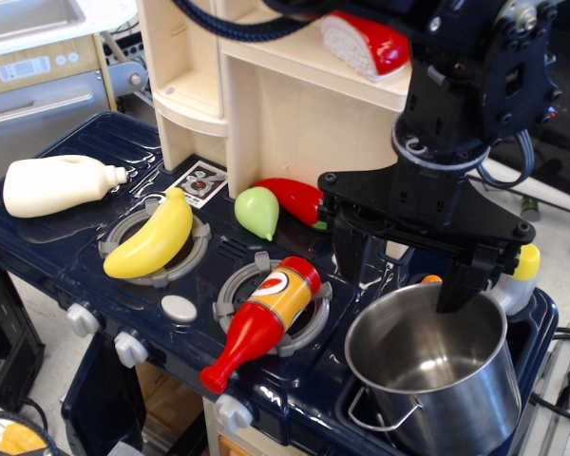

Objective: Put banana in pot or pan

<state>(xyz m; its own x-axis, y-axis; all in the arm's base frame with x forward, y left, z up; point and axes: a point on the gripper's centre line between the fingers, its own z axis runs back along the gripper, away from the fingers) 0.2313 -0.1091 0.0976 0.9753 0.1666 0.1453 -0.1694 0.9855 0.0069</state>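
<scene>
The yellow banana (153, 237) lies across the left burner ring of the dark blue toy stove. The shiny steel pot (435, 370) with wire loop handles stands at the stove's right front corner and looks empty. My black gripper (404, 256) hangs open just above the pot's far rim, one finger (457, 281) reaching into the pot's mouth and the other finger (349, 239) left of it. It holds nothing. The banana is well to the left of the gripper.
A red ketchup bottle (263, 319) lies on the middle burner. A light-green pear toy (257, 212) and red pepper (294, 199) sit behind it. A white bottle (55, 183) lies at the far left. A yellow-capped bottle (519, 277) is behind the pot. Cream shelving (266, 85) rises at the back.
</scene>
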